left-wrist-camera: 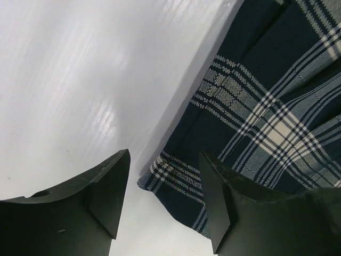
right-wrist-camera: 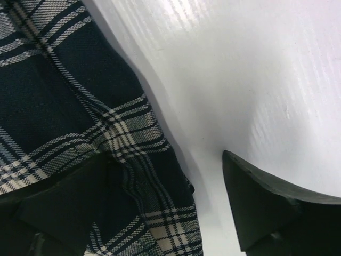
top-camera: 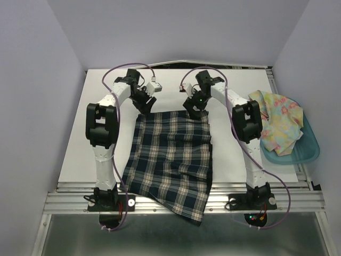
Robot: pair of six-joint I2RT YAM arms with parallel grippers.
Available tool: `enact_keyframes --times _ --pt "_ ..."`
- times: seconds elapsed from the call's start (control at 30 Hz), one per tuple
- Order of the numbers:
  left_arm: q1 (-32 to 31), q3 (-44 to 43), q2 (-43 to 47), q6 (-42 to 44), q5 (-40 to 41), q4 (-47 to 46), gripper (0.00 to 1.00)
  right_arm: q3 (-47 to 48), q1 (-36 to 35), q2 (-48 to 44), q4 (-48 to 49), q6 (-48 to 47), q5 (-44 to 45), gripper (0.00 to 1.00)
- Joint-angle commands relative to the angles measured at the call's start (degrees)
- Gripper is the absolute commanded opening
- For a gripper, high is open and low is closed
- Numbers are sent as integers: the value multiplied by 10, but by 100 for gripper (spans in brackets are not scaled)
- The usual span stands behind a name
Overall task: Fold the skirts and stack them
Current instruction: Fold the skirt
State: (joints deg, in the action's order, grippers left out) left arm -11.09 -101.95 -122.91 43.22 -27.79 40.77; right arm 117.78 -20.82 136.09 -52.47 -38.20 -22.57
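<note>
Up top, the fixed camera sits high above the near edge, looking down and forward over the whole desk. The left wrist view is in tight, peering past the left hand at a corner of the plaid skirt. The right wrist view, just as close past the right hand, apparently takes the opposite far corner. All three share that skirt.

The left gripper and right gripper are covering the far corners of the plaid skirt. The floral skirt is hiding part of the teal bin. Both wrist views are cropping the plaid skirt.
</note>
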Motion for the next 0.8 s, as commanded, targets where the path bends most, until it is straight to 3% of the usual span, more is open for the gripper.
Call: enact_keyframes --times 0.0,0.17,0.4,0.5,0.77 --pt "5 22 -12 21 31 -10 63 -20 -3 -1 -34 -19 -16 85" --pt "5 22 -19 29 24 -10 60 -1 3 -6 -26 4 -5 89" --pt "5 37 -29 38 7 -4 37 141 26 5 -74 9 -22 90" --pt "5 53 -23 42 5 -13 28 149 39 -18 -73 23 -32 97" --pt "5 44 -25 35 1 -15 25 116 46 -13 -107 16 -72 100"
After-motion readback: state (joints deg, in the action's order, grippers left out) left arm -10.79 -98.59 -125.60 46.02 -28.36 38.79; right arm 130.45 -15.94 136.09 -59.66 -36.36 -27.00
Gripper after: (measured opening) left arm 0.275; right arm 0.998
